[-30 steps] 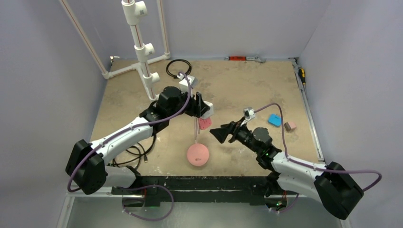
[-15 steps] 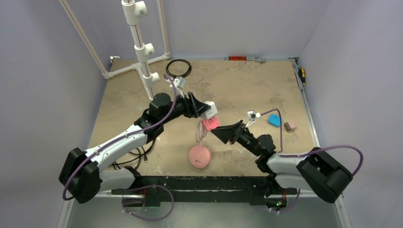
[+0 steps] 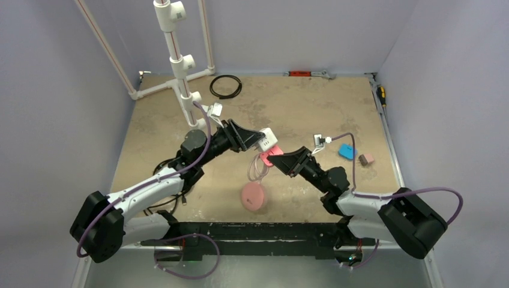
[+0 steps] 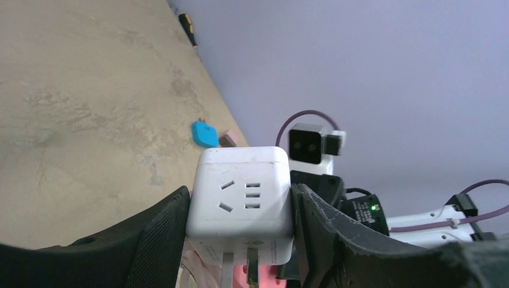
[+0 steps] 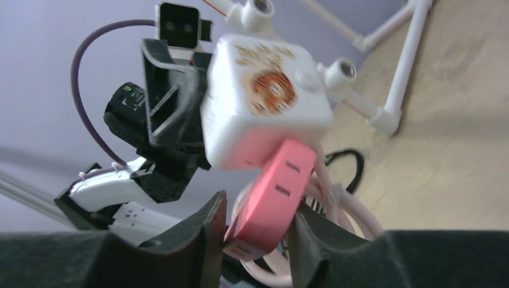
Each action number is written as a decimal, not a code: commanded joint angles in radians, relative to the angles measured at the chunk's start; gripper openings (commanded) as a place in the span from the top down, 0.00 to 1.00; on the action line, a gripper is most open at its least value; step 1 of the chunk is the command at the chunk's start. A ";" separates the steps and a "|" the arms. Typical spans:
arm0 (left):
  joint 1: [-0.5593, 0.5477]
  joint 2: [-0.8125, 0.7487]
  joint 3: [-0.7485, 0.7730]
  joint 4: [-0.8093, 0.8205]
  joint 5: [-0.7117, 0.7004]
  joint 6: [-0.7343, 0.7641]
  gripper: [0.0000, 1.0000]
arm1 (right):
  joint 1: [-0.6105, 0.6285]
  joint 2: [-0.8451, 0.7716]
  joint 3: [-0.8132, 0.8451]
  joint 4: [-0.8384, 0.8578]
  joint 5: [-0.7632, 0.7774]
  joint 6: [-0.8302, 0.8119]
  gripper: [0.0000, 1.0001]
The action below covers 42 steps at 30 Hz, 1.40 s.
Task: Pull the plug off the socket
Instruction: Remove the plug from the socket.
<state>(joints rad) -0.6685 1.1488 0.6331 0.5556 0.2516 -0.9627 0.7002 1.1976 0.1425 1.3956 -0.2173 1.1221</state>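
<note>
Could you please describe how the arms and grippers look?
The left arm and right arm have white shells, black joints and bulky black bases. A purple cable loops along each to a small white wrist camera. The left gripper and right gripper have black, textured wedge fingers.

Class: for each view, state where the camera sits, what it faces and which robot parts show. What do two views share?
Top external: above and behind the bases, looking down on the table; left arm and right arm show.
Left wrist: looks along the left gripper, which holds the socket, toward the right arm.
Right wrist: looks along the right gripper, closed on the pink plug.
Shared: both wrist views show the socket.
</note>
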 commanded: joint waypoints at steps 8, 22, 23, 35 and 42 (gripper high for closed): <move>-0.051 -0.059 -0.058 0.120 -0.036 -0.013 0.82 | 0.007 -0.206 0.063 -0.378 0.127 -0.079 1.00; -0.059 -0.126 -0.011 -0.229 -0.112 0.289 0.04 | 0.007 -0.287 0.085 -0.646 0.170 -0.162 1.00; -0.062 -0.133 0.000 -0.259 -0.128 0.321 0.03 | 0.007 -0.279 0.085 -0.648 0.167 -0.163 1.00; -0.273 0.086 0.305 -0.701 -0.359 0.647 0.01 | 0.006 -0.253 0.109 -0.713 0.085 -0.188 1.00; -0.283 0.130 0.345 -0.759 -0.424 0.752 0.01 | 0.006 -0.250 0.136 -0.734 0.048 -0.205 1.00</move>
<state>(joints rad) -0.9447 1.2793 0.9314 -0.1364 -0.0963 -0.3096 0.7059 0.9619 0.2024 0.6060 -0.1234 0.9440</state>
